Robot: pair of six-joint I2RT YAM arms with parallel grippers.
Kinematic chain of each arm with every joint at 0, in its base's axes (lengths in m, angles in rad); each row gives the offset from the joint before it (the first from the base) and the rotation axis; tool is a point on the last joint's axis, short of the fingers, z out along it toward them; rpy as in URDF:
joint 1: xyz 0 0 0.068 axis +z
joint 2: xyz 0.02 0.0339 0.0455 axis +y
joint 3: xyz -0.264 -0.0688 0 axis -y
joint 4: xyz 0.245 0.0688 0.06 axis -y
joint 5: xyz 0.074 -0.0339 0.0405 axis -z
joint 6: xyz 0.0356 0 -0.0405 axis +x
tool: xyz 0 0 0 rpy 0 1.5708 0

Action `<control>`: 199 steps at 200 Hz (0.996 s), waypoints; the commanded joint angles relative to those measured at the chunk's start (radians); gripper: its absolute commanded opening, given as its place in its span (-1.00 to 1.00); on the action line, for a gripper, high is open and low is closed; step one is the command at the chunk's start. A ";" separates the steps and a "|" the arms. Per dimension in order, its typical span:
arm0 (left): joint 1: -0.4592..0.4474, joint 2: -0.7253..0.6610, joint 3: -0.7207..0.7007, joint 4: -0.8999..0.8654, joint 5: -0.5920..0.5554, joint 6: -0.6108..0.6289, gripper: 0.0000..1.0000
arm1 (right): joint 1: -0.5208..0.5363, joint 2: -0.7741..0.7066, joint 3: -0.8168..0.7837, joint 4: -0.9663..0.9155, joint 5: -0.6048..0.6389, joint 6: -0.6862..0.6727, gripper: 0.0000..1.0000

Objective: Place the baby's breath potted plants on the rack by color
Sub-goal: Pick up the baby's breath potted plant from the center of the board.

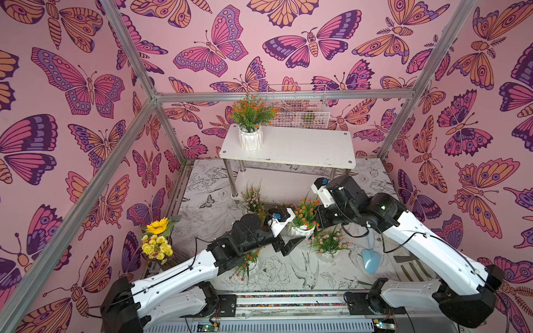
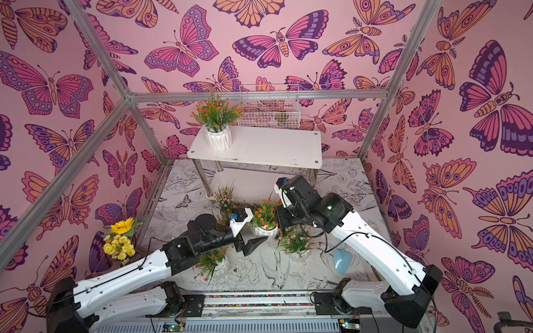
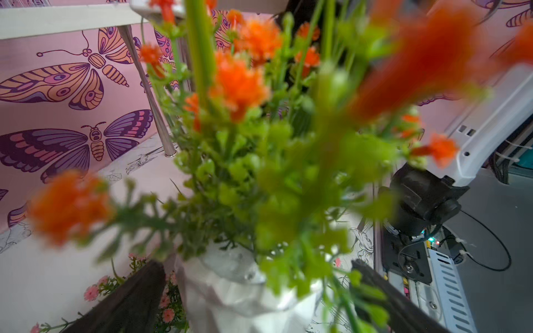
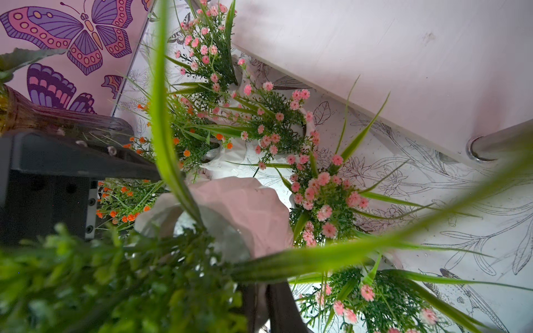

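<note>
Orange-flowered pot (image 3: pixel 236 294) is being held upright in front of the rack (image 1: pixel 302 147), apparently by right gripper (image 4: pixel 268 305), clamped at its rim. It is being straddled by left gripper (image 3: pixel 256 263), jaws wide apart; closing sideways is being called for.

Both top views look steeply down toward the rack (image 1: pixel 302 144); each wrist view sits close among potted plants (image 3: pixel 239 291).

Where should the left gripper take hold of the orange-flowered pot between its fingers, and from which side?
Take the orange-flowered pot by its white body below the rim, level from the side: the open left gripper straddles it there. The sprigs spread wide over the mouth, blocking a top approach, and the right gripper seems to pinch the rim.
</note>
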 commanded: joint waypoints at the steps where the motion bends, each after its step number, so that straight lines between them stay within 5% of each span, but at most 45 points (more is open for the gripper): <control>1: -0.012 0.021 0.030 0.065 -0.074 0.013 1.00 | -0.008 -0.008 0.052 0.037 -0.033 0.000 -1.00; 165: -0.016 0.149 0.105 0.074 -0.070 -0.008 1.00 | -0.008 -0.038 0.009 0.066 -0.052 0.004 -1.00; 199: -0.016 0.155 0.104 0.074 -0.079 -0.007 0.67 | -0.011 -0.041 -0.011 0.071 -0.045 0.003 -1.00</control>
